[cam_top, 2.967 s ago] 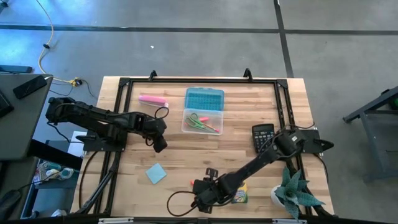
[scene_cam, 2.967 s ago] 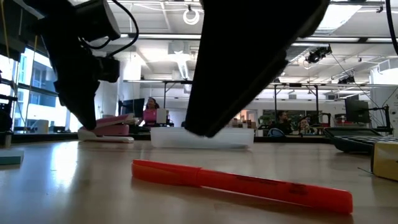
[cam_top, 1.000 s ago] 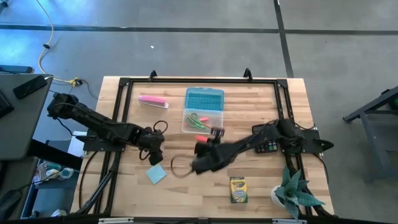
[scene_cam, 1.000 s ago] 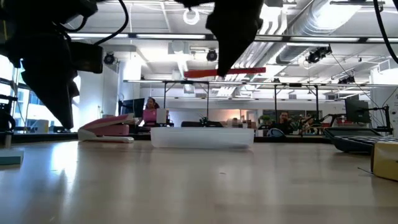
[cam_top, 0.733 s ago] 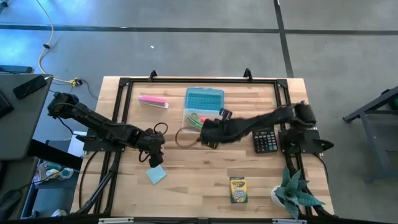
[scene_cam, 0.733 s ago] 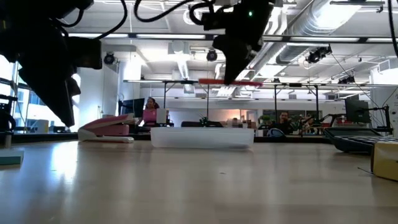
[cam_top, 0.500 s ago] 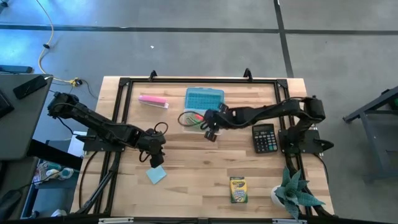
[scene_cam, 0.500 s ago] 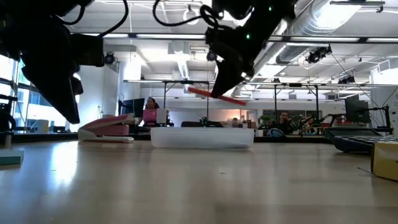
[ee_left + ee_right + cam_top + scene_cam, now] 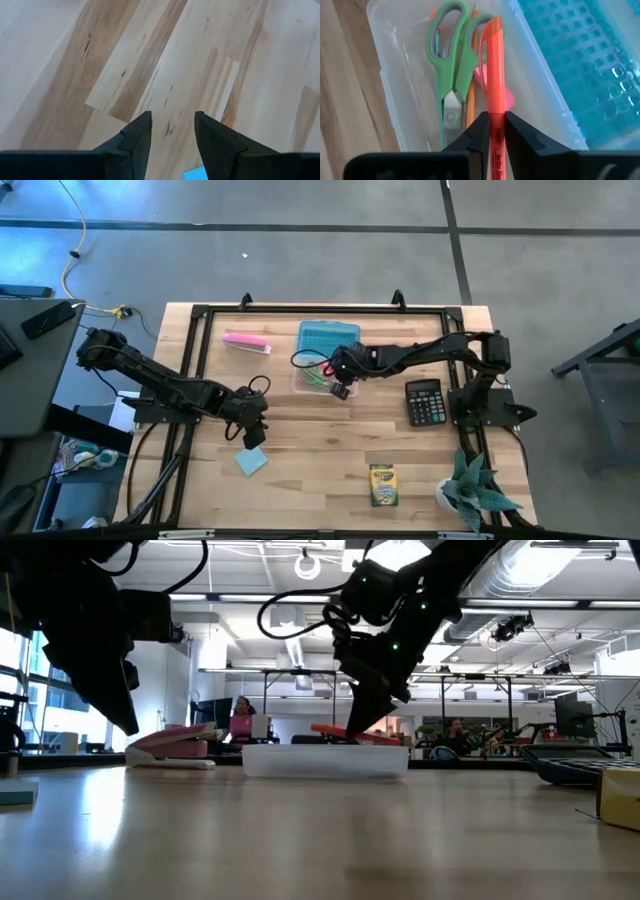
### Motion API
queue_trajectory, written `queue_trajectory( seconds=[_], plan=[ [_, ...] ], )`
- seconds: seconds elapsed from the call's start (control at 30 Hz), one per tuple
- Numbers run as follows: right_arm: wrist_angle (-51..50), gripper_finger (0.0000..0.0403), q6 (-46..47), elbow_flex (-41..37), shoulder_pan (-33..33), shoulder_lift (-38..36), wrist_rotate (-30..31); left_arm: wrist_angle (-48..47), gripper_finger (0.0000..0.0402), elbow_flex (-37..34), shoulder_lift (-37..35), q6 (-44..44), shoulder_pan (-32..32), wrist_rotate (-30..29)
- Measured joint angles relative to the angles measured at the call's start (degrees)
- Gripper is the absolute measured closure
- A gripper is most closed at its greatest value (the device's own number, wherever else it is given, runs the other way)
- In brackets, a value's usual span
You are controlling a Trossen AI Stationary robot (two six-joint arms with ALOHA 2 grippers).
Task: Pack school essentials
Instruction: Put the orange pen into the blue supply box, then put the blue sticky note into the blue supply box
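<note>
Two dark fingers of the right gripper [image 9: 492, 131] are pinched on the orange marker [image 9: 493, 75], which is held low over the clear box [image 9: 390, 90], above the green-handled scissors [image 9: 451, 60]. For a clean drop, the marker is best kept parallel to the box's long walls and let go only once its whole length is inside the rim. The marker runs forward from the jaws, its tip near the scissor handles. The left gripper [image 9: 172, 131] is held spread and empty just beside the light-blue square note pad [image 9: 252, 460].
</note>
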Motion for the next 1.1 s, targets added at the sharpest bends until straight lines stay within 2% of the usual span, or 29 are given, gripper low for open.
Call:
queue_trajectory(
  seconds=[0.17,0.43,0.57,0.93,1.1],
  plan=[
    [0.87,0.0349,-1.0,0.02,0.0,0.67,0.91,-0.02,0.0264,0.0,0.0,-0.12,0.0,0.62],
    [0.98,0.0265,-1.02,0.24,-0.06,0.52,0.83,-0.35,0.0264,0.0,0.0,-1.6,0.0,0.08],
    [1.1,0.0237,-1.11,0.26,-0.11,-1.4,1.16,-0.44,0.026,0.0,0.0,-1.57,0.02,-0.4],
    [2.31,0.0231,-10.4,-1.35,-0.11,-11.65,1.31,-0.49,0.0185,0.0,0.0,-1.62,0.02,-4.86],
    [10.44,0.0231,-14.42,-7.93,-0.35,-18.5,0.18,-0.38,0.0167,0.0,0.0,-1.68,0.02,-1.86]
  ],
)
